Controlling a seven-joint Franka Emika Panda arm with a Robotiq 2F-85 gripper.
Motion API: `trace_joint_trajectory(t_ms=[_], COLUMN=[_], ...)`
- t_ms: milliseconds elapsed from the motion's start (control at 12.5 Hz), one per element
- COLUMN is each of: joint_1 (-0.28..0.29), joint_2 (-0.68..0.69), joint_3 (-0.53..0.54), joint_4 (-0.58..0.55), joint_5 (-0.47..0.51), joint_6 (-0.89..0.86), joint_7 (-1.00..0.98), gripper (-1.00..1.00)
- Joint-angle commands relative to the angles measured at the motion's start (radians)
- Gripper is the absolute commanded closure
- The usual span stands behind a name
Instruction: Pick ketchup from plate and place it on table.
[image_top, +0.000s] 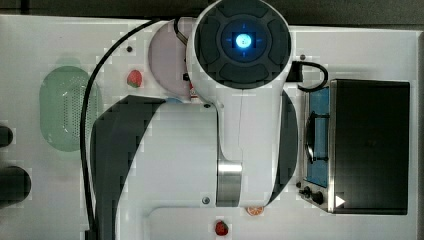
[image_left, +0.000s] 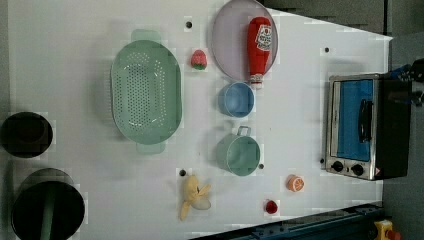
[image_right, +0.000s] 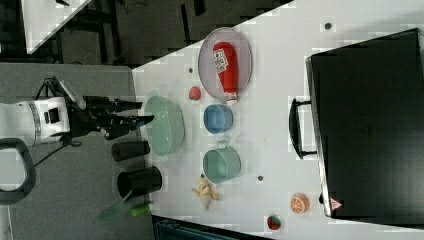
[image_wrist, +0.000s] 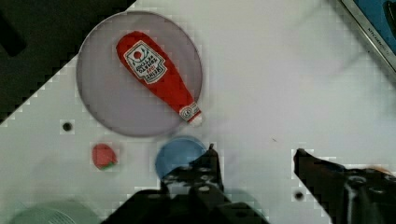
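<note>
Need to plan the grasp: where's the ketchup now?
In the left view the ketchup lies on the plate near the top, its cap just above the blue bowl.

The smooth white bench (image_left: 75, 75), seemingly laminate, has a matt finish broken by a few small dark holes. On it, near the top centre of the left view, the large round pale mauve-grey plate (image_left: 227, 40) looks like smooth plastic with a soft sheen. The slim red ketchup bottle (image_left: 259, 47) lying on it appears plastic, slightly glossy, with a white paper-like label. The green perforated oval basket (image_left: 145, 92) at centre left of the left view looks like matt plastic. The toaster oven (image_left: 357, 125) at the left view's right has a brushed-metal face and blue-tinted glass. The black gripper (image_wrist: 254, 156) looks like matt plastic.
</note>
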Motion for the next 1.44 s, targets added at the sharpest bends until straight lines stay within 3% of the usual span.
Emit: trace_joint_trajectory(t_ms=[80, 240, 880, 1440], joint_1=[-0.094, -0.092, -0.076, -0.054], joint_2=[-0.162, -0.14, 0.122, 0.348], joint_3=[0.043, 0.046, 0.086, 0.098], joint_4=[-0.066, -0.068, -0.061, -0.058], joint_5=[0.01, 0.011, 0.011, 0.01], joint_6=[-0.151, -0.145, 0.042, 0.265], joint_7=[0.027, 0.026, -0.137, -0.499], gripper=[-0.6, -0.99, -1.0, -1.0])
